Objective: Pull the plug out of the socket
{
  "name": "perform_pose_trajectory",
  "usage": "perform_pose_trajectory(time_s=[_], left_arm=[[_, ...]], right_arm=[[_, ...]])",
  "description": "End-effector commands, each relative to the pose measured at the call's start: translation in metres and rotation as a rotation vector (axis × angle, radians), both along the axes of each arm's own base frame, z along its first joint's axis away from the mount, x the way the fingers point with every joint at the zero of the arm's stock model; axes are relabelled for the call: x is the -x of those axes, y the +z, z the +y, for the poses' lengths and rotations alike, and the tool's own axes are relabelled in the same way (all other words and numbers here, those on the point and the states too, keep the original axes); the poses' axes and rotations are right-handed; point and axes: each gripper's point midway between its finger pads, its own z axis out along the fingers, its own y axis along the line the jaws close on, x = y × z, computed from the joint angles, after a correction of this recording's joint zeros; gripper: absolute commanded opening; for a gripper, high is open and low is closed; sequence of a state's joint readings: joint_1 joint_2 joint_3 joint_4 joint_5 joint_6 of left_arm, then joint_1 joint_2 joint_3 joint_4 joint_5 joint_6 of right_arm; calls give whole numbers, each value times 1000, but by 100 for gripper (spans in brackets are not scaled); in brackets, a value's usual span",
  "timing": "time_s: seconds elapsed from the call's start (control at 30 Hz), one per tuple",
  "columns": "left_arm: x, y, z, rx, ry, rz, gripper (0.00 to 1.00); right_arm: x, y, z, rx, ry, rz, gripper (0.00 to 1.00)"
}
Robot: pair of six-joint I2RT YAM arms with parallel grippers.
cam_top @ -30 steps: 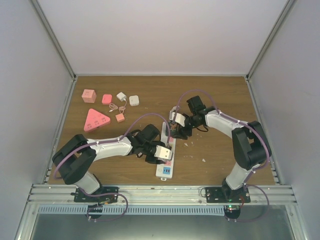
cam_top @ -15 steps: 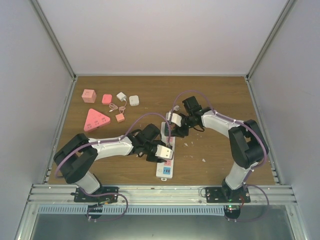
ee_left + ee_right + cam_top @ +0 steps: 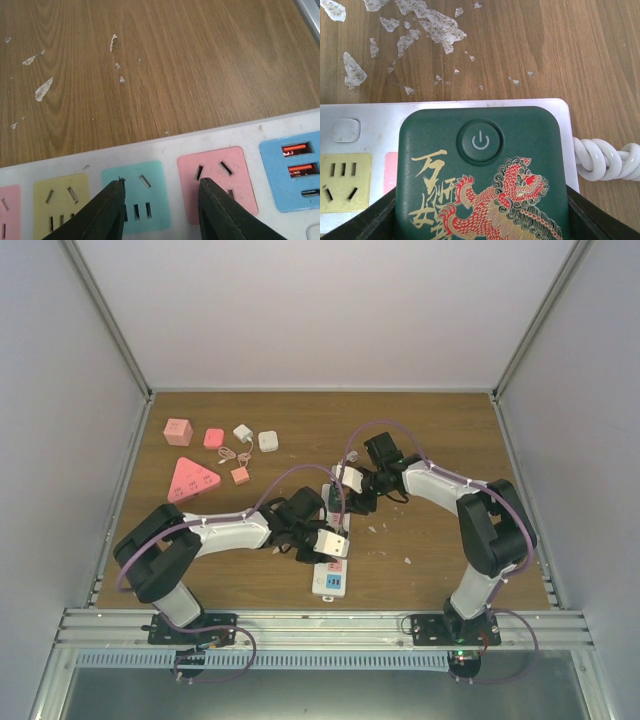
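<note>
Across the floor of the white-walled enclosure spreads the brown wood-grain counter (image 3: 440, 440), and near its middle, toward the near edge, lies the long white rectangular power strip with pastel outlet faces (image 3: 330, 582), its long side running from near to far between the two arms. At the strip's far end, where a coiled white cord (image 3: 605, 160) leaves it, sits the plug, a dark green square block with rounded corners (image 3: 485, 165) bearing gold characters, a red and gold lion and a round power button; it is seated flat on the strip, half covering a pink face, with a yellow face just beside it. The right tool (image 3: 482, 216) is clamped on this plug, one black finger against each of its two opposite sides. The left tool (image 3: 160, 190) is over the near half of the strip with its fingertips apart and nothing between them: one tip is over the green outlet face, the other over the pink one, and a blue face with orange ports (image 3: 292, 167) lies just beyond. Whether those tips touch the strip cannot be told. Well apart, at the far left of the counter, are a pink triangular block (image 3: 192, 481), a pink cube (image 3: 178, 431), a small pink square piece (image 3: 213, 438) and two small white cubes (image 3: 268, 441). White flakes (image 3: 430, 22) dot the wood beside the strip.
</note>
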State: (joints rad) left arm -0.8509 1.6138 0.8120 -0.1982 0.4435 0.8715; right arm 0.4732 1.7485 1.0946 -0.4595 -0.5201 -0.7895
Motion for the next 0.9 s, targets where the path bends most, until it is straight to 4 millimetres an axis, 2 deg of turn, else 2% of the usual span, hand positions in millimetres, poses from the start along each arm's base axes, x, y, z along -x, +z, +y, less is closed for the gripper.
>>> perform_pose_trajectory(time_s=[0.0, 0.6, 0.87], left_arm=[[-1, -35, 21, -140, 26, 17, 41], [0, -45, 23, -168, 12, 58, 37], [-2, -46, 25, -176, 19, 58, 36]], right_arm=[[24, 34, 22, -122, 92, 49, 27], [29, 67, 20, -244, 125, 71, 23], [24, 68, 16, -238, 97, 47, 21]])
